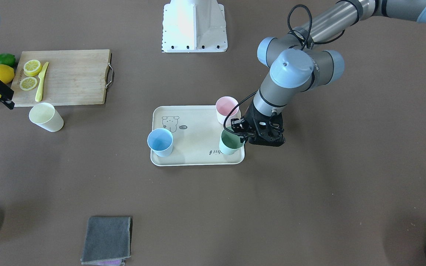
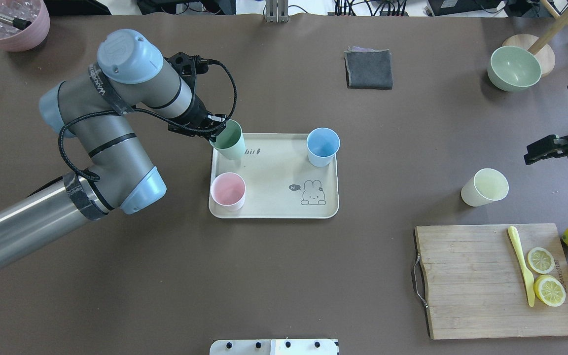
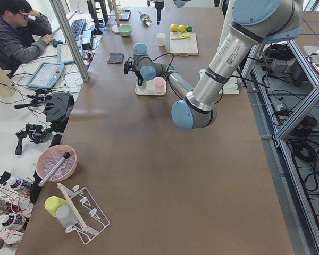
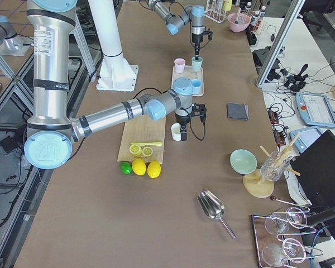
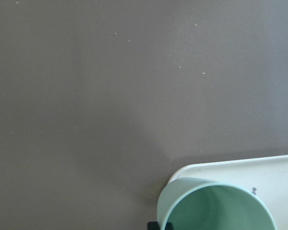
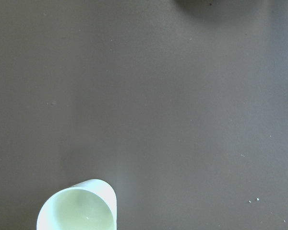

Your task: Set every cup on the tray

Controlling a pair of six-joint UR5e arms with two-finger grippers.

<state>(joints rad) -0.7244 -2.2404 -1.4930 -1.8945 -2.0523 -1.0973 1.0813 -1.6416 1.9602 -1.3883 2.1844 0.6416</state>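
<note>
Left gripper (image 2: 216, 134) seemingly clamped on mint green cup (image 2: 232, 144) rim, at tray (image 2: 274, 170) corner

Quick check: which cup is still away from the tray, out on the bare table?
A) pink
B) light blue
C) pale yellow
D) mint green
C: the pale yellow cup stands near the cutting board, well apart from the tray. The pink cup and light blue cup stand on the tray, and the left gripper holds the mint green cup at its corner.
</note>
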